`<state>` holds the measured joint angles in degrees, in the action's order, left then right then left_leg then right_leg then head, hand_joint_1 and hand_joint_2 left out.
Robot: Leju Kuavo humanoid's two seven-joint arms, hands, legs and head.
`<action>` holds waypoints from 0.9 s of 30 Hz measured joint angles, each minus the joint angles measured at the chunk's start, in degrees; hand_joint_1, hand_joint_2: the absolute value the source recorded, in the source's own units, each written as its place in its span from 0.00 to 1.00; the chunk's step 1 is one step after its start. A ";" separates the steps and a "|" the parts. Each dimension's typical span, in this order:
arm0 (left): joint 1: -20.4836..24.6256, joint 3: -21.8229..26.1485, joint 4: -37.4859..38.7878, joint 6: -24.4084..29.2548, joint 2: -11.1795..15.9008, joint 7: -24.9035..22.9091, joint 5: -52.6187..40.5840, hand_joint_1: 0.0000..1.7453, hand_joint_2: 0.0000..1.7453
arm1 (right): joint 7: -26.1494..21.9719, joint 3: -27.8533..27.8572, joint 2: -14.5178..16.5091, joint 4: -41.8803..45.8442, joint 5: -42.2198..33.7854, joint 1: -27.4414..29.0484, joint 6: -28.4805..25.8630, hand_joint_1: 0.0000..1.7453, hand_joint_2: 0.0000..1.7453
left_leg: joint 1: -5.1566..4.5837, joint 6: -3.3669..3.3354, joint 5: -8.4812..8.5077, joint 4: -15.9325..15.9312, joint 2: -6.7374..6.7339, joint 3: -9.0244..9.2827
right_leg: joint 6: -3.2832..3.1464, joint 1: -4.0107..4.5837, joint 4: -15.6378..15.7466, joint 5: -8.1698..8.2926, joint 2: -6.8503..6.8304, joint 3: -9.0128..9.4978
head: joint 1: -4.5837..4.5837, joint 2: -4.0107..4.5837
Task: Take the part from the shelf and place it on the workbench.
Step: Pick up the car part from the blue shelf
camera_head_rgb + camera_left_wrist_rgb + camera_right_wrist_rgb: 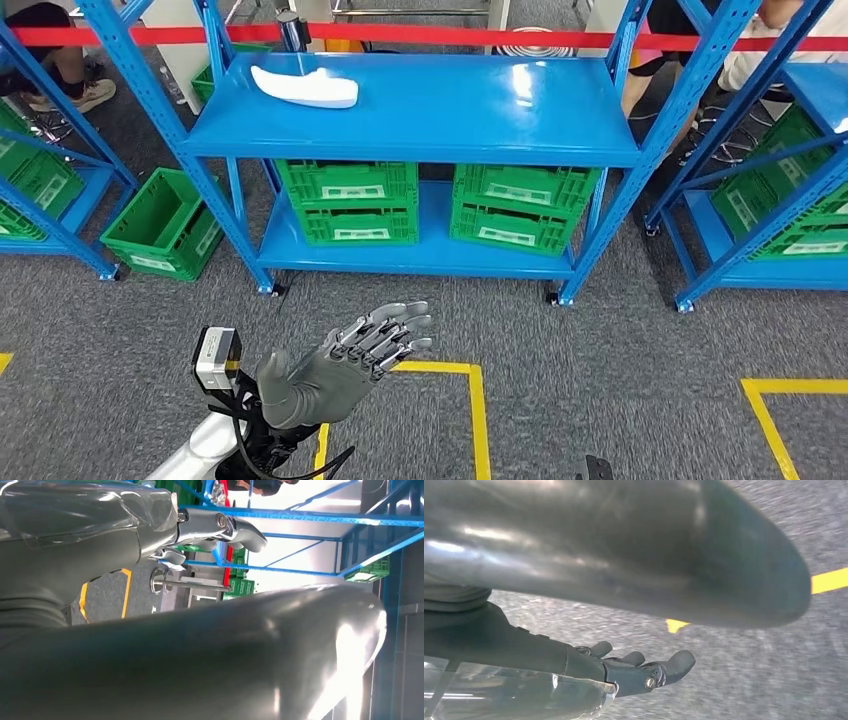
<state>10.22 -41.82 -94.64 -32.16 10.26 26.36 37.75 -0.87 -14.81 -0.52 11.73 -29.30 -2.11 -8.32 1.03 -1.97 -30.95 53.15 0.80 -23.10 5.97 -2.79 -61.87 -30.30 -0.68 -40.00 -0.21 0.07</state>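
While the white part (305, 87) lies flat on the top board of the blue shelf (420, 110), toward its far left corner, nothing is touching it. Below it, on the lower board, two stacks of green crates (348, 202) are seen side by side, and another green crate (160, 224) is set on the grey carpet floor (620, 380) left of the shelf. The left hand (340, 365) is raised well short of the shelf, over the floor, palm open, fingers (395, 330) spread and stretched forward; nothing is held. In the left wrist view the same hand (210, 530) is seen with fingers extended toward the blue frame. The right hand (644, 670) is seen over the carpet in its wrist view, fingers loosely apart and slightly curled, nothing in them. Yellow tape lines (478, 410) are marked on the floor near the left hand. A red barrier strip (400, 36) runs behind the shelf, and people's legs (60, 70) are seen beyond it.
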 joint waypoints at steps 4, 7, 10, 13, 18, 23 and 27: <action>-0.55 0.12 -0.65 0.05 0.42 0.20 -0.15 0.00 0.00 | -0.09 -0.09 0.13 -0.29 0.01 -0.01 -0.01 0.00 0.00 | -0.15 1.65 -2.76 1.44 -0.20 1.01 | -2.42 0.07 2.92 8.88 -0.54 0.37 | 0.39 -0.01; -0.28 0.22 -1.36 -0.05 0.52 0.34 -0.15 0.00 0.00 | -0.22 -0.08 0.10 -0.22 0.03 -0.33 -0.02 0.00 0.00 | 0.32 2.19 -0.97 9.98 -0.60 -3.61 | -4.33 -0.03 3.26 7.67 0.08 1.78 | 0.69 -0.01; -0.48 0.26 -1.45 -0.21 0.79 0.37 -0.11 0.00 0.00 | -0.30 -0.08 0.11 -0.24 0.01 -0.13 -0.08 0.00 0.00 | 0.42 2.64 -5.95 19.29 -0.68 -10.72 | -5.33 0.24 3.74 6.12 0.59 3.98 | 0.80 -0.01; -0.69 0.43 -1.51 -0.49 0.93 0.37 -0.11 0.00 0.00 | -0.33 -0.08 0.15 -0.25 0.00 0.18 -0.11 0.00 0.00 | 0.31 2.33 -5.42 17.16 -0.70 -13.32 | -5.50 0.75 3.79 4.55 1.15 6.16 | 0.80 -0.01; -0.85 0.92 -2.08 -0.67 1.01 0.38 -0.11 0.00 0.00 | -0.40 -0.05 0.59 -0.23 -0.02 -0.06 -0.12 0.00 0.00 | -0.99 -0.78 5.27 5.41 -0.75 -11.38 | -5.08 1.22 4.11 3.23 1.59 7.83 | 0.70 -0.01; -0.98 1.10 -2.74 -0.70 0.85 0.39 -0.11 0.00 0.00 | -0.42 -0.07 0.62 -0.21 -0.02 -0.36 -0.12 0.00 0.00 | -0.67 -1.47 6.53 2.10 -0.72 -9.10 | -4.78 1.42 -0.54 0.76 1.12 5.37 | 0.50 -0.01; -1.21 1.03 -2.76 -0.69 0.79 0.39 -0.13 0.00 0.00 | -0.42 -0.08 0.27 -0.22 -0.01 -0.30 -0.12 0.00 0.00 | -0.86 -1.49 6.14 2.06 -0.49 -8.83 | -4.24 1.27 -11.74 -2.04 1.07 -1.48 | 0.42 -0.01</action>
<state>9.01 -40.79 -97.39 -32.85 11.05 26.75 37.62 -1.29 -14.88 -0.26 11.50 -29.31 -2.41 -8.44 0.17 -3.45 -24.81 55.21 0.31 -31.93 1.73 -1.51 -73.61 -32.34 0.38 -41.48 0.21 0.07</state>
